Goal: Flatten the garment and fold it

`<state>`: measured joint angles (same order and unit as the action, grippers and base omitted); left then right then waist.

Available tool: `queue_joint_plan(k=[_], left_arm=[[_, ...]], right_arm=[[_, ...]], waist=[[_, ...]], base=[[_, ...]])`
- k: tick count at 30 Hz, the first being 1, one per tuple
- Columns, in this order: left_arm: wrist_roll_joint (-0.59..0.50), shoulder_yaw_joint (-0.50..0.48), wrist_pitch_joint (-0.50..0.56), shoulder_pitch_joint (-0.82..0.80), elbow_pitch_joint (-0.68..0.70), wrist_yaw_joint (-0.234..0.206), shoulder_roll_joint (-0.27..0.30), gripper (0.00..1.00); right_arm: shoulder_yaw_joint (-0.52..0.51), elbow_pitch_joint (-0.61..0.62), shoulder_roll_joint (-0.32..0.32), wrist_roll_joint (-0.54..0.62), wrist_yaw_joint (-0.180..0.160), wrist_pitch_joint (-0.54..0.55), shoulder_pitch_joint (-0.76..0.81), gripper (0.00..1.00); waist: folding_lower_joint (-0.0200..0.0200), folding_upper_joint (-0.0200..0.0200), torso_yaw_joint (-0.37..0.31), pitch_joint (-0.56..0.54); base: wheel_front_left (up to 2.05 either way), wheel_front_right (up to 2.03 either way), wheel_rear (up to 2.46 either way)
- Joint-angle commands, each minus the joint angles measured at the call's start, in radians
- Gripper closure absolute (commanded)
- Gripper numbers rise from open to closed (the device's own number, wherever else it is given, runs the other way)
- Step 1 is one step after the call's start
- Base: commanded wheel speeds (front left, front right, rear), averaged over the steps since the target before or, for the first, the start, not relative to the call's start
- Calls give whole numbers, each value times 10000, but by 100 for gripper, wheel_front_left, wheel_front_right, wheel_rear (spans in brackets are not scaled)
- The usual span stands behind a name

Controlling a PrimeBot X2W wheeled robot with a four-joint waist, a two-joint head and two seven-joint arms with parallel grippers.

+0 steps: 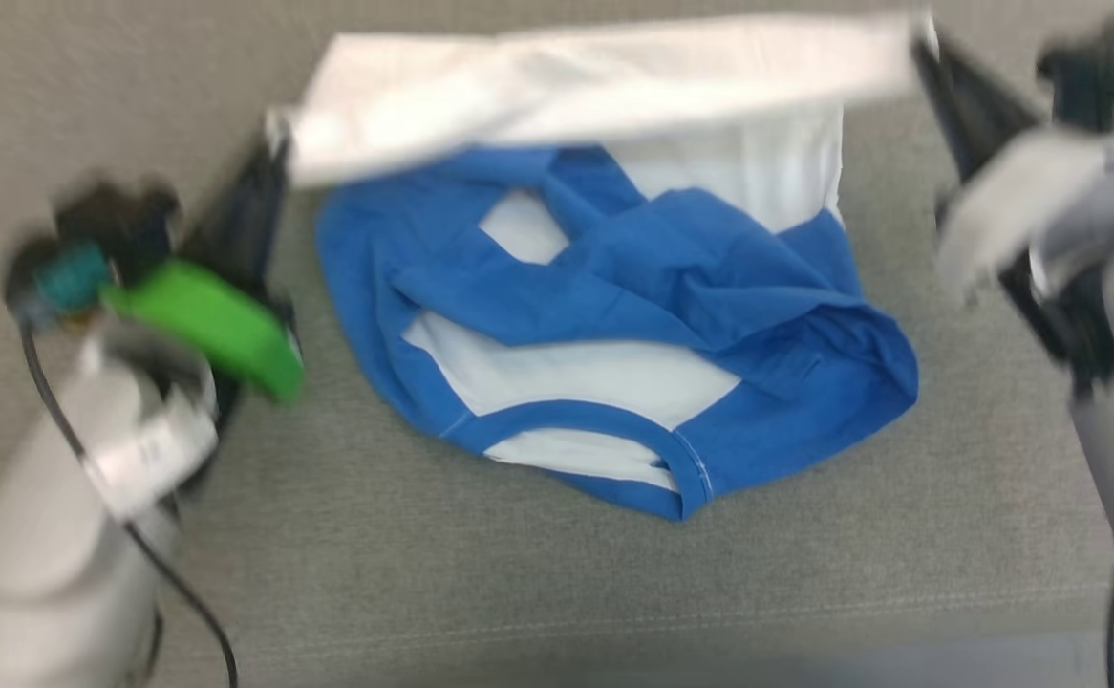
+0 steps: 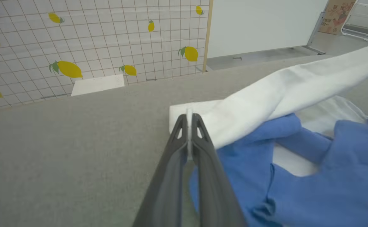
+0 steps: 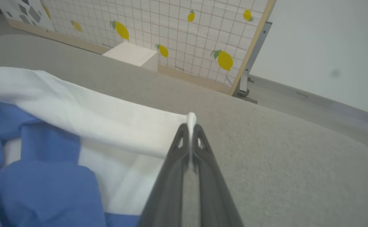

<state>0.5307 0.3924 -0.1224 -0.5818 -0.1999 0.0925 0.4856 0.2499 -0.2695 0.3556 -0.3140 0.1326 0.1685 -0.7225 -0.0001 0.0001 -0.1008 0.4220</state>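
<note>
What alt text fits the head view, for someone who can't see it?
A blue-and-white T-shirt lies crumpled on a grey fabric surface, its white far edge held up taut between two robot grippers. The left gripper pinches one corner, the right gripper the other.

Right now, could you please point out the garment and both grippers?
garment (image 1: 633, 277), head view, crumpled blue middle.
left gripper (image 2: 188, 117), left wrist view, between its fingertips.
right gripper (image 3: 190, 126), right wrist view, between its fingertips.
</note>
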Motion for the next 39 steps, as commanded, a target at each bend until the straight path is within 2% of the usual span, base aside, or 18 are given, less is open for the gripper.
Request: queue_joint_plan(k=[1,8,14,20,27,28,29,30,35,39], left_arm=[[209,-13,21,527,206,10,101,100],[1083,59,-185,2912,624,-130,-125,100],[1218,416,-336,3796,348,-83,-311,100],[1030,929,-297,4040,-371,-8,-449,100],[821,1342,-342,3808,-1370,48,-724,100],[830,1383,-314,3741,-1544,51,-797,68],[823,1430,-277,3689,-1678,57,-841,22],[803,1471,-268,3629,-1820,60,-883,0],[908,1326,-587,3623,-2080,-147,-1096,0],[924,803,-1138,3840,-1686,-614,-1155,0]], right_arm=[[-74,401,102,-110,-19,102,541,100],[-973,2186,344,-209,-19,710,3364,100],[-1679,3013,311,91,-19,1241,5304,100],[-1736,2912,54,537,-19,1598,6401,100],[-1540,2097,-577,870,-19,1715,6510,100],[-1517,1886,-649,886,-19,1715,6458,87],[-1488,1758,-697,908,-19,1746,6439,60],[-1493,1646,-770,901,-19,1792,6428,0],[-1876,1644,-1038,859,-19,1663,6476,0],[-2511,2309,-1396,733,-19,1459,6782,0]], waist=[[1,-1,411,-1096],[1,-1,614,-1664],[1,-1,796,-1873],[1,-1,808,-1858],[1,-1,760,-1742],[1,-1,770,-1744],[1,-1,776,-1760],[1,-1,784,-1798],[1,-1,835,-2071],[1,-1,915,-2379]], base=[[0,0,0],[0,0,0],[0,0,0],[0,0,0],[0,0,0],[0,0,0],[0,0,0],[0,0,0],[0,0,0],[0,0,0]])
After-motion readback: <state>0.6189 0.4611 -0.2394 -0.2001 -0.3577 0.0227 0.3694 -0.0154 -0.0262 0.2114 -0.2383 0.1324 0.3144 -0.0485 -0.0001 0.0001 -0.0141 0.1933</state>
